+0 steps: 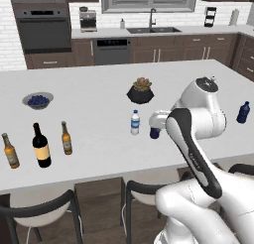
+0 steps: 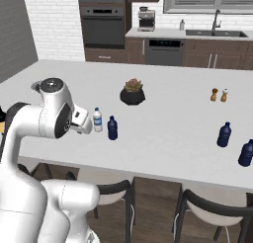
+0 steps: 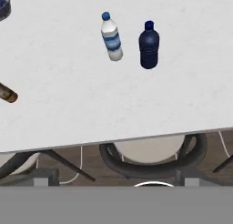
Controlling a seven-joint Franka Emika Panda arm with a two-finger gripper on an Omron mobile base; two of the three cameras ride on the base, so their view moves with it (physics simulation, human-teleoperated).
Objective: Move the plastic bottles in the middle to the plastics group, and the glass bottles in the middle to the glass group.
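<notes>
Bowl w/ blue berries sits beyond wine bottle.

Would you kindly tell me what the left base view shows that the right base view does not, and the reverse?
Left only: tall dark wine bottle, two amber beer bottles, bowl of blueberries.
Right only: two small brown shakers, second dark blue bottle.
Both: clear blue-capped water bottle, potted succulent, white island counter.
</notes>
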